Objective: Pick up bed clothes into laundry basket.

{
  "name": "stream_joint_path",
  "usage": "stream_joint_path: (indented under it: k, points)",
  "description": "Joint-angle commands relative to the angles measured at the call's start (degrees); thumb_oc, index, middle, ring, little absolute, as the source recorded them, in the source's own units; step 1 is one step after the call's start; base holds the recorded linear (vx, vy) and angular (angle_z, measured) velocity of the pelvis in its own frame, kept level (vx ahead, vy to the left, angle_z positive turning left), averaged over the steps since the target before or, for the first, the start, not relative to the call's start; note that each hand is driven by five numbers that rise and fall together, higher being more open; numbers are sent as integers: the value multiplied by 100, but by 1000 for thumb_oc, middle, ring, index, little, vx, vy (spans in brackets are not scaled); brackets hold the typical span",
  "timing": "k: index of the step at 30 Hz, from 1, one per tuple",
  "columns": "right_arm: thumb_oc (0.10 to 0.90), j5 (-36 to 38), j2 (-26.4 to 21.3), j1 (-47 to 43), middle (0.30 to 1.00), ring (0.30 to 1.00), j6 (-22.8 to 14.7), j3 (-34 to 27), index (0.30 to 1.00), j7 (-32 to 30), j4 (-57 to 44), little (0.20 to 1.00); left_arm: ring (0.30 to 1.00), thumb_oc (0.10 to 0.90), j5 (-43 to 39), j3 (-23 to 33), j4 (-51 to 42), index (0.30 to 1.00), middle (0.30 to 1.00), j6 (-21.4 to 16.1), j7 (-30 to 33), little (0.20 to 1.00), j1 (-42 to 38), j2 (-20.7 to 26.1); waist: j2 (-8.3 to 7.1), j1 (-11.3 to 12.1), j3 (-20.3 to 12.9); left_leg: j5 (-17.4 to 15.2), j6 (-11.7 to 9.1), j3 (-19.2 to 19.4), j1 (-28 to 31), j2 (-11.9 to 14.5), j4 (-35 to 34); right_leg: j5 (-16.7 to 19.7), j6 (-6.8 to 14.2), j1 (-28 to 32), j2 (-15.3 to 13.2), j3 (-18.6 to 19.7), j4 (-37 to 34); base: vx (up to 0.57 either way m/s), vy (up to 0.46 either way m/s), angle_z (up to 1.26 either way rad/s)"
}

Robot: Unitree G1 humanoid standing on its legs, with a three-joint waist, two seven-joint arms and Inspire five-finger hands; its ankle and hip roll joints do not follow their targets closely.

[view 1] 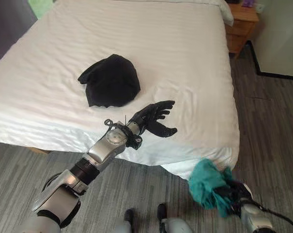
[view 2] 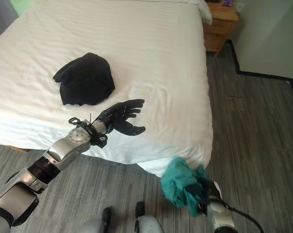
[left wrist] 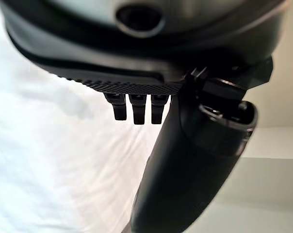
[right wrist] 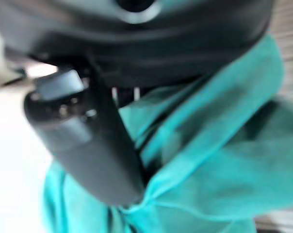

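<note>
The right hand [view 1: 236, 194] has its fingers closed into a bunched teal garment [view 1: 210, 183], held off the near corner of the bed [view 1: 185, 58] over the floor, so the step in hand looks like carrying it to the laundry basket. The left hand [view 1: 155, 118] hovers over the bed with fingers spread and empty, just beside the black garment [view 1: 110, 80] lying on the sheet; next it would need to reach over and close on that.
</note>
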Motion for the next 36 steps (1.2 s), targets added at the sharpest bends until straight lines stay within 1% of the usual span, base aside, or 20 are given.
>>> stream_joint_path:
  k: [1,3,6,7,9,10,12,13,15,17,20,23,26,28,29,31,33,34,35,36]
  points:
    - [400,479,-470,-269,300,300,-396,-156,300,4,-441,300,900,800,-359,870,-278,900,900,-587,170,900,-686,5,325,-7,-282,400,213,193,646,23,-710,233,808,656,144,-462,-776,96,157,-33]
    - [400,583,-480,-296,300,300,-435,-202,300,39,-519,300,900,800,-402,914,-300,900,900,-698,227,900,-557,179,432,-37,-317,481,240,190,906,-30,-1073,253,807,675,149,-413,-758,56,167,-22]
    - [400,639,-483,-328,300,300,-425,-207,300,-34,-738,300,900,800,-369,1081,-360,900,900,-770,399,900,-366,358,484,-23,-315,488,265,178,1025,-89,-1187,305,819,718,138,-373,-804,5,132,-21]
    - [400,621,-471,-358,300,300,-413,-178,300,32,-995,300,900,800,-269,1369,-451,900,900,-781,485,900,-62,560,488,45,-330,508,306,194,1049,-138,-1209,371,851,705,105,-355,-827,20,127,0]
    - [400,608,-467,-477,300,300,-379,-82,300,41,-1191,300,900,800,-118,1650,-430,900,900,-760,642,900,242,595,493,113,-326,435,337,195,1110,-180,-1209,329,877,775,75,-360,-805,13,135,5]
    - [400,572,-450,-516,300,300,-331,-28,300,13,-1426,300,900,800,-7,1767,-411,900,900,-757,723,900,319,569,476,131,-323,478,352,196,1074,-197,-1209,376,875,728,60,-343,-774,7,98,18]
    - [400,530,-430,-582,300,300,-223,77,300,82,-1646,300,900,800,23,1939,-420,900,900,-641,821,900,561,363,453,164,-327,402,374,196,1121,-222,-1209,346,901,781,36,-340,-776,23,86,21]
    - [400,483,-406,-633,300,300,-186,164,300,51,-1797,300,900,800,23,1970,-418,900,900,-604,968,900,637,183,436,190,-335,393,388,177,1120,-232,-1209,356,903,802,21,-343,-805,12,55,12]
    - [400,425,-416,-735,300,300,-137,268,300,99,-1809,300,900,800,130,1965,-421,900,900,-526,1022,900,656,16,406,226,-355,372,407,181,1128,-243,-1209,371,911,843,11,-366,-859,25,38,15]
    - [400,325,-369,-746,300,300,-71,415,300,132,-2104,300,900,800,255,1910,-393,900,900,-485,1076,900,598,-210,361,235,-384,349,418,210,1131,-249,-1209,401,925,867,4,-361,-920,26,34,13]
    - [400,189,-366,-777,300,300,-40,567,300,161,-2324,300,900,800,-6,1649,-151,900,900,-439,1157,900,394,-609,307,189,-410,314,428,258,1134,-249,-1209,451,952,861,17,-322,-988,0,0,0]
    - [400,89,-390,-779,300,300,-60,683,300,155,-2388,300,900,800,-208,1527,257,900,900,-416,1497,900,39,-935,274,148,-423,292,439,323,1160,-235,-1209,488,965,865,33,-267,-1041,18,16,-7]
    - [400,-28,-453,-704,300,300,-55,696,300,172,-2436,300,900,800,-294,1575,738,900,900,-302,1731,900,-285,-1166,248,78,-418,272,447,415,1188,-228,-1209,523,980,852,49,-202,-1058,19,21,-20]
    - [400,-186,-508,-551,300,300,-74,630,300,173,-2472,300,900,800,-11,1702,1332,900,900,-202,1910,900,-814,-1310,225,-45,-434,246,446,492,1223,-224,-1209,530,996,852,69,-147,-1077,30,27,-25]
    - [400,-188,-510,-553,300,300,-73,625,300,173,-2474,300,900,800,-8,1703,1347,900,900,-206,1905,900,-828,-1315,228,-41,-427,245,446,493,1225,-224,-1209,530,996,853,69,-145,-1077,6,13,-21]
    - [400,-288,-575,-540,300,300,-99,607,300,209,-2378,300,900,800,188,1781,1884,900,900,-204,1859,900,-1271,-1302,216,-147,-421,232,439,550,1234,-213,-1209,536,1020,838,72,-103,-1075,5,20,-20]
    - [400,-355,-588,-524,300,300,-135,641,300,198,-2337,300,900,800,418,1849,2518,900,900,-214,1926,900,-1714,-1184,207,-243,-420,220,433,600,1234,-206,-1209,543,1039,806,74,-66,-1078,11,29,-11]
    - [400,-377,-580,-508,300,300,-178,695,300,231,-2334,300,900,800,698,1927,3220,900,900,-258,1923,900,-2104,-1081,181,-327,-419,207,427,664,1232,-191,-1209,560,1060,764,74,-27,-1072,10,19,-11]
    - [400,-377,-580,-517,300,300,-179,694,300,231,-2332,300,900,800,701,1929,3249,900,900,-271,1909,900,-2128,-1079,181,-324,-412,207,427,668,1231,-191,-1209,560,1060,760,74,-23,-1070,13,18,-15]
    - [400,-375,-575,-475,300,300,-218,726,300,246,-2349,300,900,800,1015,1905,3570,900,900,-281,1944,900,-2373,-1006,161,-369,-416,204,424,705,1225,-180,-1209,567,1068,737,78,-2,-1069,9,7,-21]
